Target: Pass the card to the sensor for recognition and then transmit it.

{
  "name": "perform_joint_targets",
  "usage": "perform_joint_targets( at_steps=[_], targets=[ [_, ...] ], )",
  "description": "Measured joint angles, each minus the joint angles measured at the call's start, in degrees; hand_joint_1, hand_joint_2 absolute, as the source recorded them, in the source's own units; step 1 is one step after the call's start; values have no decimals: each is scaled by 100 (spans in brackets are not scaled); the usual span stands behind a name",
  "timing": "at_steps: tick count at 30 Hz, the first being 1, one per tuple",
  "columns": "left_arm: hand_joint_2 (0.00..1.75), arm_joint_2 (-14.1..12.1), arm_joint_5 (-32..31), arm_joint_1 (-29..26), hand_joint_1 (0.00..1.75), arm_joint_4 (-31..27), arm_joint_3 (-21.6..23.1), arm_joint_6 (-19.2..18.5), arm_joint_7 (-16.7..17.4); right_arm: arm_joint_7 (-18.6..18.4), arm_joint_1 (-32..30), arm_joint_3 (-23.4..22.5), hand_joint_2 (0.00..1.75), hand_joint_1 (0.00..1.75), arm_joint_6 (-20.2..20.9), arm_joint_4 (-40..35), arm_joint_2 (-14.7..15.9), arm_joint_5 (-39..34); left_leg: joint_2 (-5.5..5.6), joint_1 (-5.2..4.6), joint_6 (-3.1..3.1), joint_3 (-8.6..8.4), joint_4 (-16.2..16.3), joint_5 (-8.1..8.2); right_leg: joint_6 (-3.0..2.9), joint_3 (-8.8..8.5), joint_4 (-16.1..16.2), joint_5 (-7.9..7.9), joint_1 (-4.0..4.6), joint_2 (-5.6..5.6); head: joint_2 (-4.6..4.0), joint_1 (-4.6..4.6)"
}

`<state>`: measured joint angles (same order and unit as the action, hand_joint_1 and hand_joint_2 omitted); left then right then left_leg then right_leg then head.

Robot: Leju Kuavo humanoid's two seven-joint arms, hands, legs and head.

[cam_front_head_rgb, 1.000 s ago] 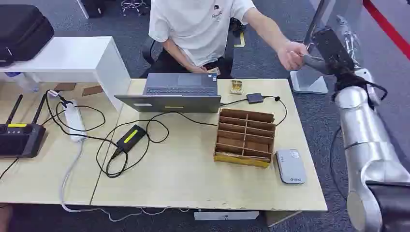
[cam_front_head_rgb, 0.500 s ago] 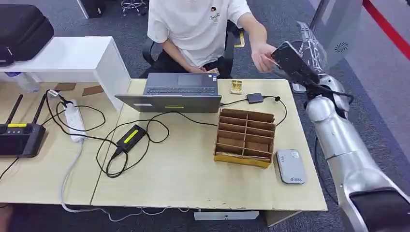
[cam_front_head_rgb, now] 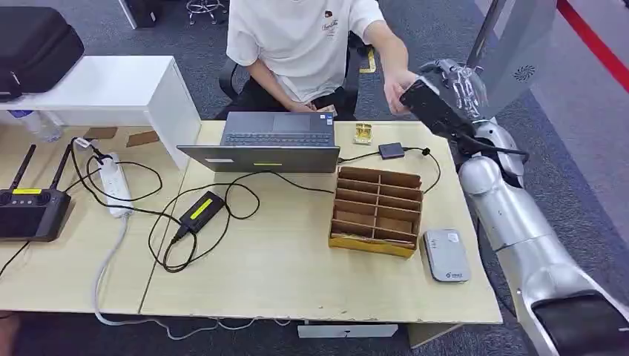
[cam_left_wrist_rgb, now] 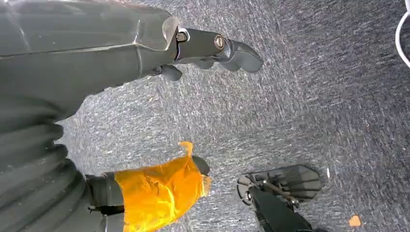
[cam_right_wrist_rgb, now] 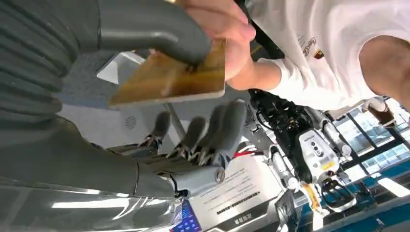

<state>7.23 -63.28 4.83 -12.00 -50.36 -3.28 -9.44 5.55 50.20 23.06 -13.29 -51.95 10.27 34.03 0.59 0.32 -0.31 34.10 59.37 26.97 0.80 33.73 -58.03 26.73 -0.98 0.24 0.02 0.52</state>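
Silver from shoulder to wrist, your right arm has swung inward over the last second, from out beyond the table's point(cam_front_head_rgb: 297, 282) far corner to the person's hand point(cam_front_head_rgb: 398, 80) above it. Your right hand point(cam_right_wrist_rgb: 159, 96) now has the card point(cam_right_wrist_rgb: 169, 79) under its thumb, fingers spread below and apart from it, while the person's fingers still pinch the same card. So the handover looks mid-way; the grey sensor point(cam_front_head_rgb: 446, 255) near the wooden rack point(cam_front_head_rgb: 376, 211) waits untouched. Your left hand point(cam_left_wrist_rgb: 212, 48) hangs over carpet, holding nothing, fingers nearly straight.
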Motion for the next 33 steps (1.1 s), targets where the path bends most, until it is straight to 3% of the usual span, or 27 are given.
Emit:
perform_joint_targets(
  at_steps=[24,33],
  targets=[
    [175,28,11,-4,0,0,-48,-103,-9,9,-43,120,175,175,2,-122,4,-118,0,0,0,0,0,0,0,1,0,0,0,0,0,0],
    [175,46,59,-18,0,0,-181,-83,-55,107,-507,179,175,175,-173,-527,363,-112,6,1,0,0,0,1,0,0,4,1,1,-7,0,0]
  ],
)
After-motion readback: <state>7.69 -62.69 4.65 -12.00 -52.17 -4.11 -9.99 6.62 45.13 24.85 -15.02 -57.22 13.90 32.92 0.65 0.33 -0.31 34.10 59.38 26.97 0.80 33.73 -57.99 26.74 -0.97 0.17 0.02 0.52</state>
